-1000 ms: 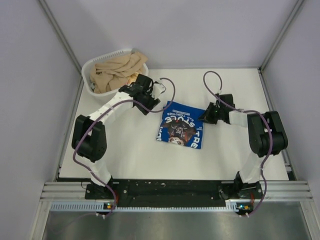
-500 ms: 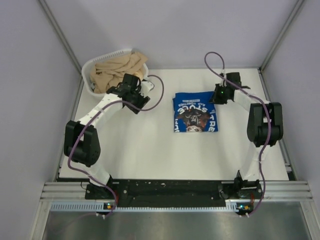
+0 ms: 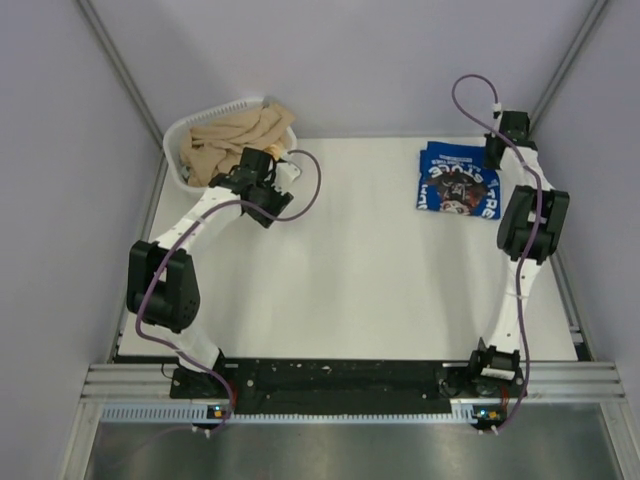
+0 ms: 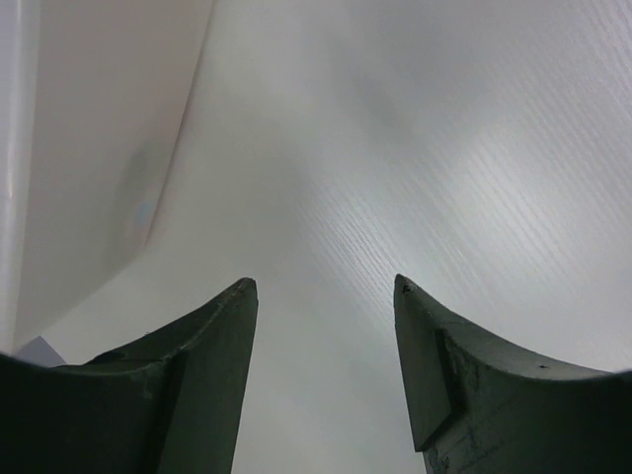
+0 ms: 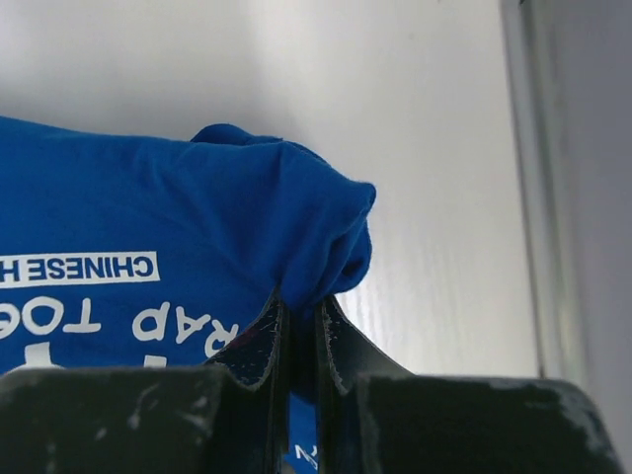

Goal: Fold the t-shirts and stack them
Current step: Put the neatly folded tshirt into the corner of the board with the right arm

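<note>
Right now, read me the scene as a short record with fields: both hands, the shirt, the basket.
left hand: open, empty, over bare table next to the basket
right hand: shut on a bunched edge of the t-shirt
t-shirt: blue, folded, print side up, at the far right corner of the table
basket: white, at the far left corner, holding tan cloth
stack: only one blue t-shirt in view
</note>
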Motion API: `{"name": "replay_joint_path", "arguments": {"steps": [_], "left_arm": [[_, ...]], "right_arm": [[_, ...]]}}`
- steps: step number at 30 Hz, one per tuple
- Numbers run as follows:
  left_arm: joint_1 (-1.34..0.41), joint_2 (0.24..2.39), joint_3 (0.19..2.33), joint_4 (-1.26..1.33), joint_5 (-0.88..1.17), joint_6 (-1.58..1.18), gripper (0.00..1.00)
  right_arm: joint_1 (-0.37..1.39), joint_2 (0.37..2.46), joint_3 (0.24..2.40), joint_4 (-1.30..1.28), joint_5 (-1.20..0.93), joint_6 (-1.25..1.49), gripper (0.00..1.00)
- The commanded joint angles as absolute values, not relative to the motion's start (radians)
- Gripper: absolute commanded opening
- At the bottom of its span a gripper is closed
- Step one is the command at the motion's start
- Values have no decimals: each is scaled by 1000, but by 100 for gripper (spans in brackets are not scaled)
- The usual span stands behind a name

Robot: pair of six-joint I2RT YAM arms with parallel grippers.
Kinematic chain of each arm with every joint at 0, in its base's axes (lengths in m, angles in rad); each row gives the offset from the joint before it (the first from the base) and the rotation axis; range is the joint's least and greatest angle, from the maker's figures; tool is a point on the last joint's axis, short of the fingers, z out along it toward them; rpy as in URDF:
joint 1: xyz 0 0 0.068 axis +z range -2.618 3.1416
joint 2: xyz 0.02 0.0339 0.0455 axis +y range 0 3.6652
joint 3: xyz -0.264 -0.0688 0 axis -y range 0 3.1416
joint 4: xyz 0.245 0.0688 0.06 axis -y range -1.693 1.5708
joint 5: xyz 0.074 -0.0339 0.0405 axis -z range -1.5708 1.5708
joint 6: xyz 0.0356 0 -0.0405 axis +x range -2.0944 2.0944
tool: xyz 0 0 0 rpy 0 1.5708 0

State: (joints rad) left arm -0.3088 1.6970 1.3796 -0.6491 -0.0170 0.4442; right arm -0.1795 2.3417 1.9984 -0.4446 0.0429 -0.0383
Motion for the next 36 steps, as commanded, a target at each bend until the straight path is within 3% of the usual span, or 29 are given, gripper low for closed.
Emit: {"name": "replay_joint_path", "arguments": {"steps": [1,9,20,21,25,30,36], "left_arm": [[-302,1674,1385,-637,-54,445,62],[-298,1704,1419,-661,-104,451,62],[-298,1744,1476,-707,-130,445,62],[-298,1743,1476,-709,-132,446,62],[-298,1727,1476,-721,-98,453,62],[-298,1701,1462,-719,-64,463,63],[-298,1698,1442,-696,-63,469,63]], "right_arm": [[-166,2433,2143,-394,183,-254,0],[-195,2513,2238,-279,316,-408,0],[-253,2508,2260,-183,278,-434,1],[-252,2505,2264,-187,253,-419,16],[-242,2488,2270,-213,186,-397,98],[-190,2387,2250,-199,212,-400,99],[-78,2234,2044,-219,164,-402,98]]}}
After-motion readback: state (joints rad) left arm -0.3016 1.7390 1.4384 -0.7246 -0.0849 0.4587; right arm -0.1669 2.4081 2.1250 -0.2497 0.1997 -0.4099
